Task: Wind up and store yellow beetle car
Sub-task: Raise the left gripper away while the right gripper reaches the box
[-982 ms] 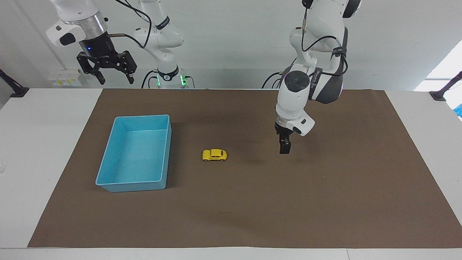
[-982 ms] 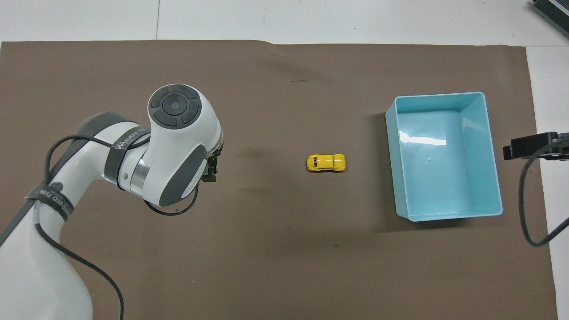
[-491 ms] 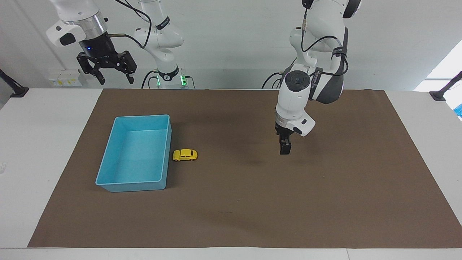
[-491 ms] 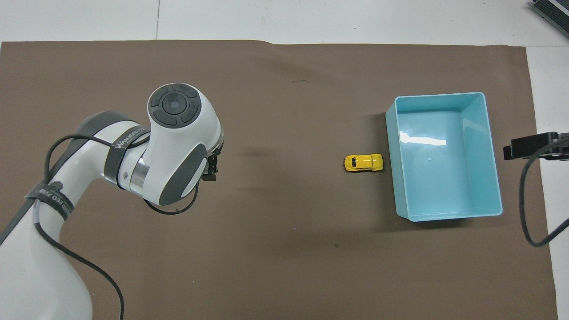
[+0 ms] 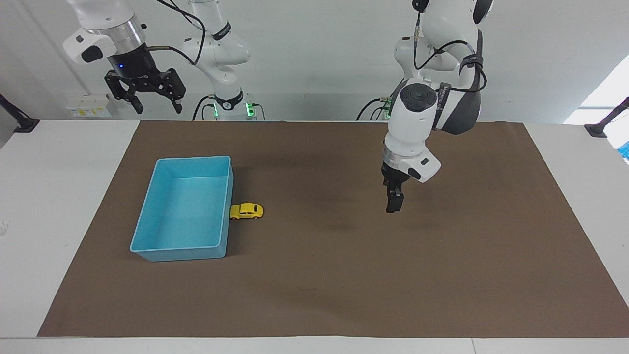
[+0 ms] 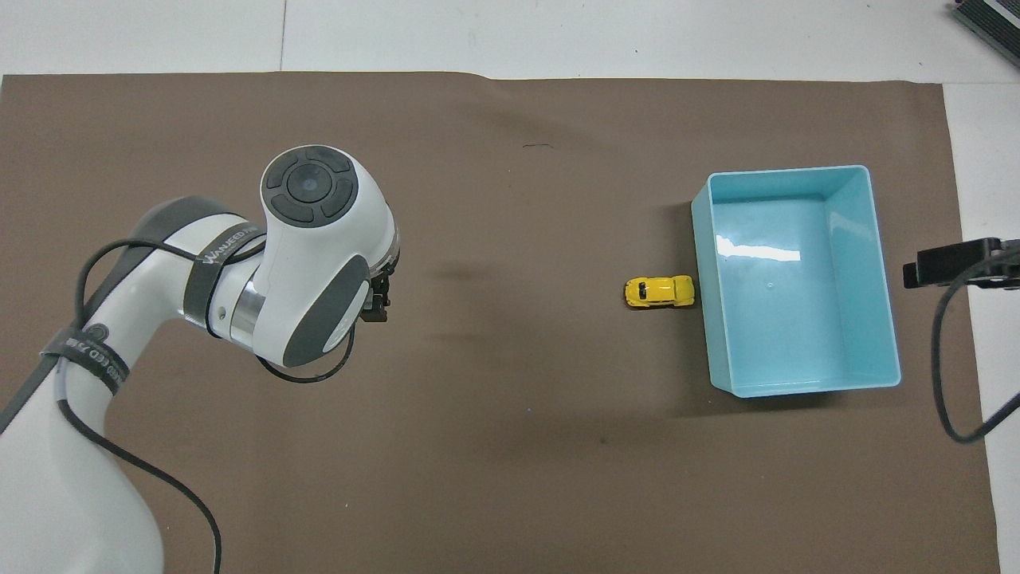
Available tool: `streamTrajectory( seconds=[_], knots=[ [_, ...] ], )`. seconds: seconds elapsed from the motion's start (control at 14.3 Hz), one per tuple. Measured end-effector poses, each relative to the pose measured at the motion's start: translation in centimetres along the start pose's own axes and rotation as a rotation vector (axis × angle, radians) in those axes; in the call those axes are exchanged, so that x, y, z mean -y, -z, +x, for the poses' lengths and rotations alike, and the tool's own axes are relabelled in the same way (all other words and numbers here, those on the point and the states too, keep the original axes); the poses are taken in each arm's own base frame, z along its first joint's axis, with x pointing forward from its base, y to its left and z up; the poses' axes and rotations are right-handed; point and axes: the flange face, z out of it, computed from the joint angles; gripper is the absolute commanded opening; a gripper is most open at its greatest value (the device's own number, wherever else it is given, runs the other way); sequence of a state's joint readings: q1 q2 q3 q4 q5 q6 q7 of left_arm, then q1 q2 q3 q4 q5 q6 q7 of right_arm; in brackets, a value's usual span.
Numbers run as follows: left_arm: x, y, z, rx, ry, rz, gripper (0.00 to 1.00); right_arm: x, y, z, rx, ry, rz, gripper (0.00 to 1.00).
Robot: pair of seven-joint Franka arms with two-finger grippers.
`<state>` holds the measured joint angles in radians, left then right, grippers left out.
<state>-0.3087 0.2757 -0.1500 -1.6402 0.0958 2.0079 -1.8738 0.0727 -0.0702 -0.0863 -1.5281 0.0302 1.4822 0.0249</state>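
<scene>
yellow beetle car [image 5: 246,211] rolled against bin [image 5: 147,211] | left hand [image 5: 394,204] partly hidden

No legible text; only a blurred strap label on the left arm [image 6: 223,247]

Brown mat and light-blue bin on a white worktop

The mat [image 5: 344,275] covers most of the worktop [image 5: 49,196]; the open bin [image 5: 147,231] stands at left of centre in the facing view.
</scene>
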Motion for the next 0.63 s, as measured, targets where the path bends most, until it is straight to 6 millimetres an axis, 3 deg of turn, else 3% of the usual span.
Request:
streamTrajectory(
  seconds=[0.35,0.63],
  knots=[
    [0.5,4.4,2.7,0.015,-0.197,-0.026,1.0,0.2,0.0,-0.1,0.002,0.01,0.0,1.0],
    [0.8,6.5,4.2,0.008,-0.346,-0.047,1.0,1.2,0.1,-0.1,0.001,0.172,0.001,1.0]
  ],
)
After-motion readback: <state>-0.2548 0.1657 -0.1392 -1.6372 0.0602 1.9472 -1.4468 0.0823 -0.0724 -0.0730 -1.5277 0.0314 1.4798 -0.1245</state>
